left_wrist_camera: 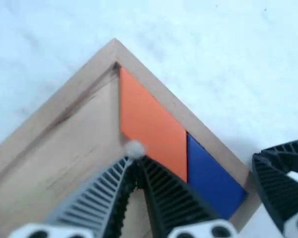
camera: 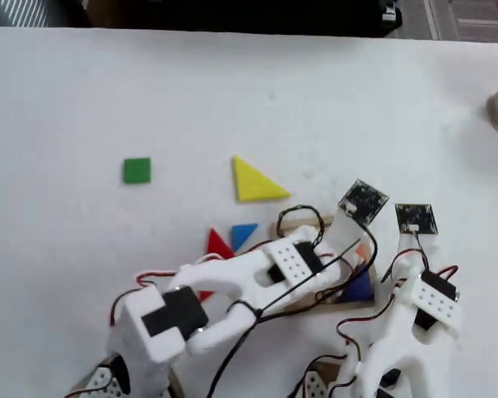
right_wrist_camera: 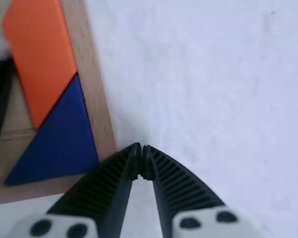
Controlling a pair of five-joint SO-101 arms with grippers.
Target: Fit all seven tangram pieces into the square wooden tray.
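Two pieces are already seated in the wooden tray (left_wrist_camera: 54, 105). An orange parallelogram (left_wrist_camera: 151, 124) runs along one rim from the corner, and a dark blue triangle (left_wrist_camera: 211, 176) lies against it along the same rim.

The left pincer (left_wrist_camera: 135, 166) hangs over the tray's bare floor with its jaws pressed together and nothing between them. Its tip is right at the edge of the orange piece. The right pincer (right_wrist_camera: 141, 158) is likewise pressed together and empty, over the white desk (camera: 83, 99) just outside the tray's corner near the blue triangle.

The task looks to be between placements, early on, with most of the tray floor still bare. The next move calls for a pincer to spread and go out to a loose piece, then bring it back turned so its edges meet the seated pair.

By count there are two arms, one tray and six of the seven pieces in view — two in the tray, four on the desk. The loose ones are a green square (camera: 137, 170) well off to the side, a yellow triangle (camera: 253, 182), a red triangle (camera: 217, 245) and a light blue triangle (camera: 242, 235) — the last two touch, near the tray.
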